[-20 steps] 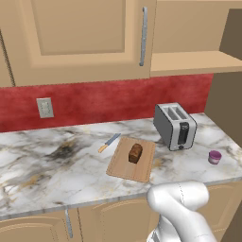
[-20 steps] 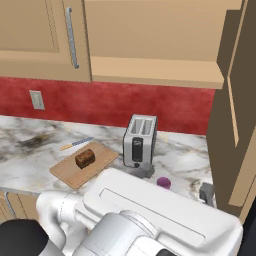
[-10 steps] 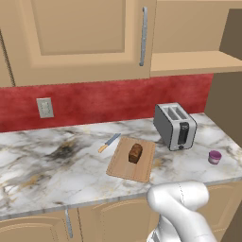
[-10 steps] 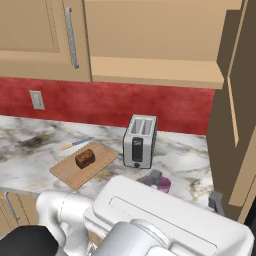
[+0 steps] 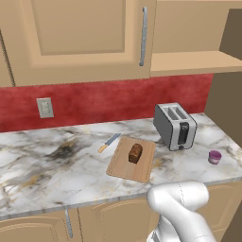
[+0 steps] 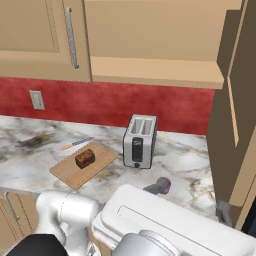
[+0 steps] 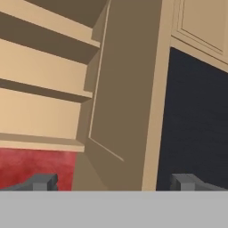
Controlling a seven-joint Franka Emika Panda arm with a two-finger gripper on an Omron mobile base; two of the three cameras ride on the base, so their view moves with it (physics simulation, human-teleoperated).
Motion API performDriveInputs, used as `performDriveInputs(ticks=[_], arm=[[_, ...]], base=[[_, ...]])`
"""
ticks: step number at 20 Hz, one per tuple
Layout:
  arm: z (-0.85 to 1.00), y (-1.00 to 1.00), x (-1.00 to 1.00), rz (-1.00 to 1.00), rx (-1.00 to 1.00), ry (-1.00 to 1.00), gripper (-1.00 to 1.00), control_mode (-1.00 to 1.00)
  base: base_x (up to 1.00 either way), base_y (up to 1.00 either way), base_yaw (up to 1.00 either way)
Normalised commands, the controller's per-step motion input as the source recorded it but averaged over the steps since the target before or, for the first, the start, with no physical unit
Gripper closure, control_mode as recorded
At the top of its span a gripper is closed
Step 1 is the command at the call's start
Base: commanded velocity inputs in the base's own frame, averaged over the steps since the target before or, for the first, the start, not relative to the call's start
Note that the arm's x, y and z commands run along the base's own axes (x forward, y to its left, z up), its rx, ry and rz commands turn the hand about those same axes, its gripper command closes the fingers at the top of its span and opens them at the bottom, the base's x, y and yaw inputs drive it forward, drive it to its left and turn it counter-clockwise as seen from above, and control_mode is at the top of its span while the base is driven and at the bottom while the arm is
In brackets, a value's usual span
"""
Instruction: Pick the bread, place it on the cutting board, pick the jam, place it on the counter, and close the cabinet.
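- Stretching wide below and to the left of the gripper: counter, white marble with grey, black and tan veining, carrying everything else named here.
- Hanging above the counter: cabinet, tan, left door shut with its long silver handle upright; open shelves showing ahead of the gripper and to its left, with the swung-out cabinet door standing edge-on straight in front of the fingers.
- Running behind the counter: red backsplash, bearing a pale wall outlet far to the left.
- Lying flat on the counter, well left of the gripper: cutting board, light-brown wood.
- Standing upright just right of the board: silver toaster.
- Pointing up at the open door: gripper, fingertips spread wide apart, nothing between them.
- Resting on the middle of the cutting board: bread, small dark brown loaf.
- Lying by the board's far left corner: knife with an orange handle.
- Sitting on the counter right of the toaster, near the front edge, apart from the gripper: jam, small purple jar.
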Motion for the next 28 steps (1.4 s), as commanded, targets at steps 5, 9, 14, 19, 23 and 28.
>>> performDriveInputs(ticks=[5,9,14,19,23,28], arm=[[-0.07,-0.14,0.00,0.00,0.00,-0.03,-1.00,-1.00],[0.00,-0.15,0.00,0.00,0.00,-0.02,-1.00,-1.00],[0.00,-0.18,0.00,0.00,0.00,-0.01,-1.00,-1.00],[0.00,-0.18,0.00,0.00,0.00,0.00,-1.00,-1.00],[0.00,-0.16,0.00,0.00,0.00,0.00,-1.00,-1.00],[0.00,-0.15,0.00,0.00,0.00,0.00,-1.00,-1.00]], base=[[0.00,0.00,0.00],[0.00,0.00,0.00],[0.00,0.00,0.00],[0.00,0.00,0.00],[0.00,0.00,0.00],[0.00,0.00,0.00]])
